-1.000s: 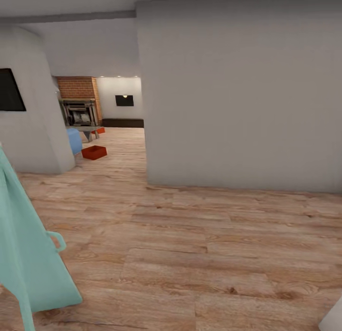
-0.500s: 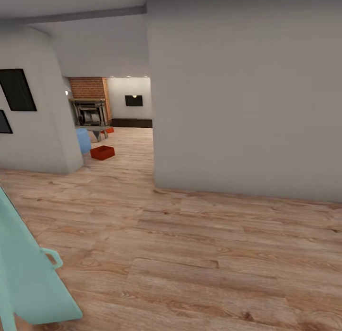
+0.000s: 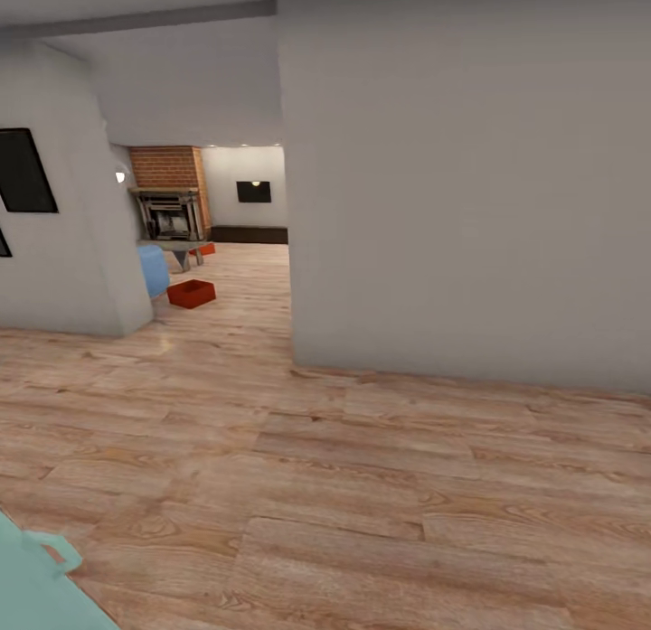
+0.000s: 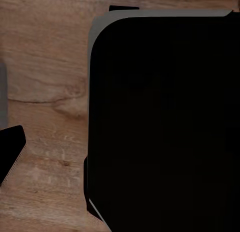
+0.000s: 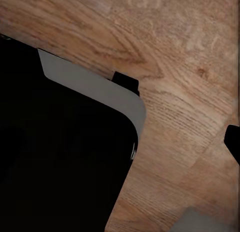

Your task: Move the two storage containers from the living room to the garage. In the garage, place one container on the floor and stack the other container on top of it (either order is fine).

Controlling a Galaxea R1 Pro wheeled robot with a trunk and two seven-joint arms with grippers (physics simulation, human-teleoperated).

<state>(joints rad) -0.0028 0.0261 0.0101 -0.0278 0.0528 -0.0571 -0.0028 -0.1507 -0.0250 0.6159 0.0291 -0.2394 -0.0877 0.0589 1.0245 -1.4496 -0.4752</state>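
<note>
A wood-plank hallway opens at center left onto the living room (image 3: 203, 250), where one storage container (image 3: 191, 293) has drawn slightly nearer; approach continues. Either end effector's opening cannot be told.

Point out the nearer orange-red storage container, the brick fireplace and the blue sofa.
nearer storage container (image 3: 191, 294), head view, its front wall
brick fireplace (image 3: 166, 167), head view, the brick above the firebox
blue sofa (image 3: 154, 269), head view, its visible end
</note>
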